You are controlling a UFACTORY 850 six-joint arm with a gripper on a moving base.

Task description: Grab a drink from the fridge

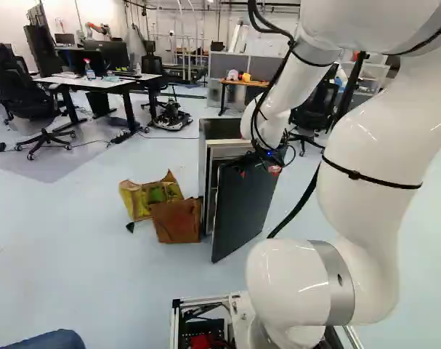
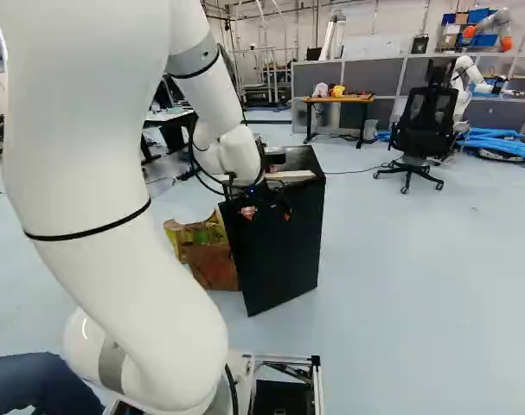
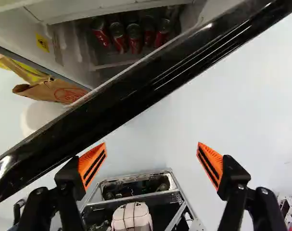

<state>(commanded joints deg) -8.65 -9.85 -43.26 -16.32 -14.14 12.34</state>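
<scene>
The black mini fridge (image 1: 214,131) stands on the floor with its dark door (image 1: 243,203) partly open. At the top of that door is my gripper (image 1: 267,161); the right base view shows the gripper (image 2: 260,201) there too. In the wrist view the gripper (image 3: 152,161) is open, nothing between its orange pads. The door's glossy black edge (image 3: 136,94) runs slantwise ahead of the fingers, close to one of them; whether they touch I cannot tell. Beyond it, several red cans (image 3: 134,37) stand inside the fridge.
A brown paper bag (image 1: 176,219) and a yellow bag (image 1: 144,198) lie beside the fridge. Desks (image 1: 107,81) and office chairs stand farther back. Another robot (image 2: 470,82) is at the back right. A person's knee (image 1: 49,340) shows near the base.
</scene>
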